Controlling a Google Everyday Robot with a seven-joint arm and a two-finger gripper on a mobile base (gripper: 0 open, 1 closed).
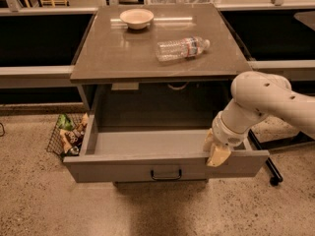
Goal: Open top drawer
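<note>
Camera view: a grey cabinet with a brown top [118, 58] stands on a speckled floor. Its top drawer [113, 168] stands wide open, jutting far out from the cabinet front, with its small black bar handle [166, 173] at the centre of the panel. The white robot arm [266, 100] reaches in from the right. Its tan gripper [217, 153] sits on the upper edge of the drawer front, right of the handle; how wide it is open cannot be told. A pale bowl [137, 18] and a plastic water bottle [182, 48], lying on its side, rest on top. A wire basket of snack packets [66, 136] sits on the floor to the left.
</note>
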